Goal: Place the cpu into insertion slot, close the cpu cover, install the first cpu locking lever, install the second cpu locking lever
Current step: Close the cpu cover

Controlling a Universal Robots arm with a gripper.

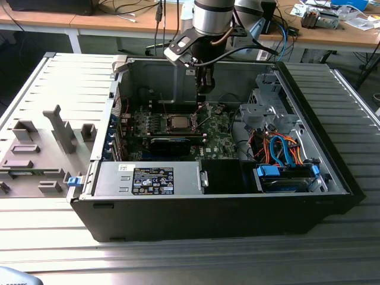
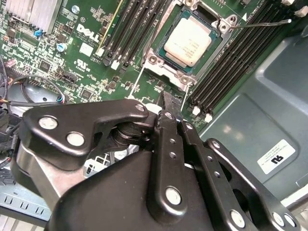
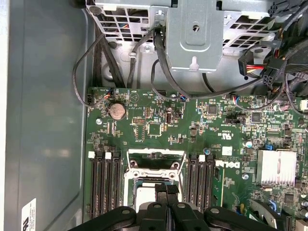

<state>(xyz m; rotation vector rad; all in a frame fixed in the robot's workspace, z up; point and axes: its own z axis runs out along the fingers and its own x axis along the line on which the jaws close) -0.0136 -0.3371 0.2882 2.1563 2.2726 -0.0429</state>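
In the first wrist view, the end effector [image 3: 167, 188] covers part of the cpu [image 3: 143, 197], and the picture's edge cuts off its black linkage. In the second wrist view, the end effector [image 2: 168, 102] and its linkage hide a large stretch of the green motherboard [image 2: 96, 57]. One corner of the insertion slot [image 2: 159, 65] runs off the picture's edge beyond the cpu [image 2: 188, 42]. In the exterior view, the arm [image 1: 211, 18] is cut off at the picture's edge. The cpu [image 1: 178, 123] is too small there to tell how it sits.
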